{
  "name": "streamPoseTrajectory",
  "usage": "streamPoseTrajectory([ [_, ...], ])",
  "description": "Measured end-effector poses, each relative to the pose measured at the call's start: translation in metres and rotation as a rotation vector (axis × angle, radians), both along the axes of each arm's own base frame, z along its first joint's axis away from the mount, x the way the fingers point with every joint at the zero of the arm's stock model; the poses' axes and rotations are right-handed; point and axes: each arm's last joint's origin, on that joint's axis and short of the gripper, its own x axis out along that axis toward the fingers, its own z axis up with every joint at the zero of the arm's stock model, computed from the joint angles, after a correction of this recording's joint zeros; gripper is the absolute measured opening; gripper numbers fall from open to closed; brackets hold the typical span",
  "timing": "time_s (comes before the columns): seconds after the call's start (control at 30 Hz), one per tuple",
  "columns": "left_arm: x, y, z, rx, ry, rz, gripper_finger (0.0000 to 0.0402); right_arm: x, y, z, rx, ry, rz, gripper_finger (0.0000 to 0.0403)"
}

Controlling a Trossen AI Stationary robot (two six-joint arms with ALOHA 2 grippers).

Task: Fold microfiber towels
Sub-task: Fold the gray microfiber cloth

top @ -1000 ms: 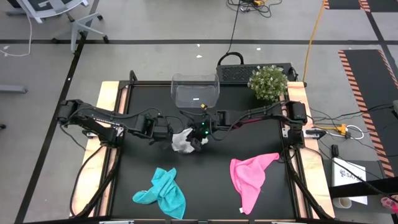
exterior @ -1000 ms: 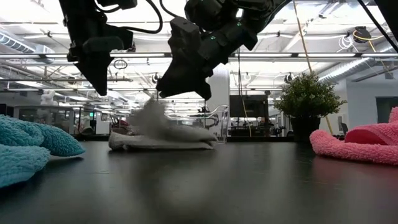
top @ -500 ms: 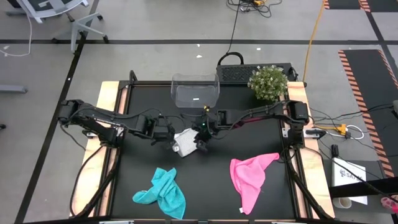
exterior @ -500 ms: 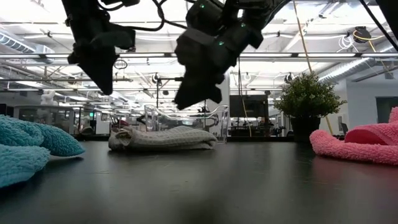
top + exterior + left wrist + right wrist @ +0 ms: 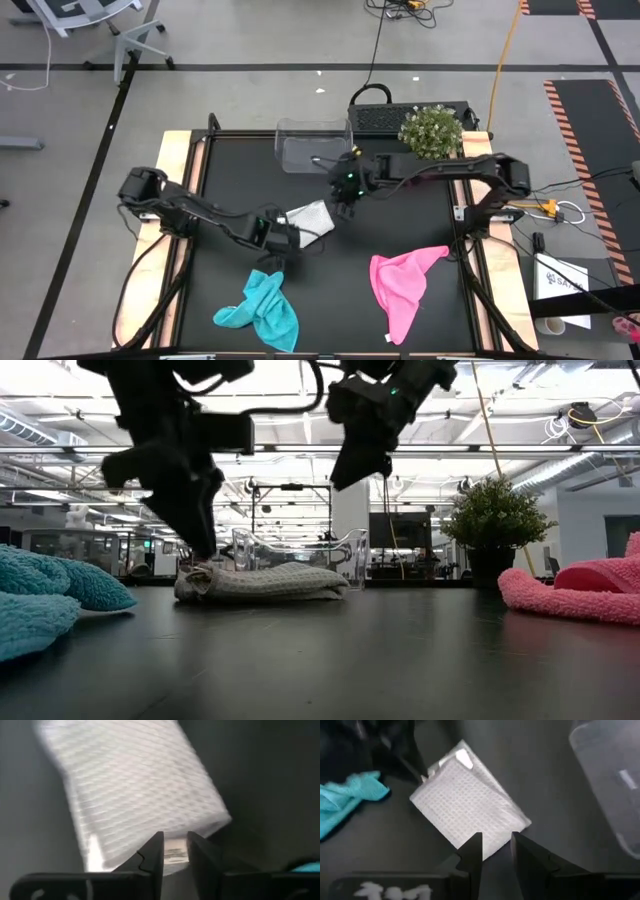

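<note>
The grey-white towel (image 5: pixel 310 218) lies folded into a flat rectangle on the black table, a small tag (image 5: pixel 174 854) at its near corner. My left gripper (image 5: pixel 287 243) hovers just over that tagged corner, fingers (image 5: pixel 152 855) a narrow gap apart, touching nothing. My right gripper (image 5: pixel 346 203) hangs above the towel's far right side, fingers (image 5: pixel 472 852) also slightly apart and empty. The teal towel (image 5: pixel 262 308) lies crumpled near the front edge. The pink towel (image 5: pixel 400 285) lies spread at the front right.
A clear plastic bin (image 5: pixel 312 145) stands at the table's far edge behind the grey-white towel, and a potted plant (image 5: pixel 430 132) stands at the far right corner. Bare black table lies between the teal and pink towels.
The grey-white towel's raised, bunched part has dropped, and the towel now lies flat and folded. My right gripper has risen and drawn back toward the far edge, away from the towel. My left gripper has swung toward the near edge and down, rolling as it went.
</note>
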Motion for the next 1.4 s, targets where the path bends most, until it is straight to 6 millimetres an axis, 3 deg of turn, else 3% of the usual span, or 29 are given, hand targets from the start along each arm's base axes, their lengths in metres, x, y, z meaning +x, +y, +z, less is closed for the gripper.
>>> streamPoseTrajectory([
  [0.23,0.002,-0.018,-0.004,0.006,-0.028,-0.105,0.0122,-0.025,-0.004,0.008,0.003,-0.033,-0.035,0.0096],
  [0.67,0.006,-0.02,-0.014,0.122,-0.008,-0.201,0.0148,-0.064,0.003,-0.038,0.154,0.003,-0.133,0.0096],
  [0.93,0.01,-0.019,-0.033,0.187,0.063,-0.247,0.0148,-0.08,0.006,-0.037,0.204,-0.11,-0.181,0.0096],
  [1.23,0.01,-0.014,-0.021,0.271,-0.008,-0.159,0.0143,-0.091,0.007,-0.024,0.19,-0.161,-0.212,0.0096],
  [1.4,0.003,-0.011,0.002,0.269,-0.07,-0.118,0.0083,-0.092,0.007,-0.025,0.195,-0.158,-0.218,0.0096],
])
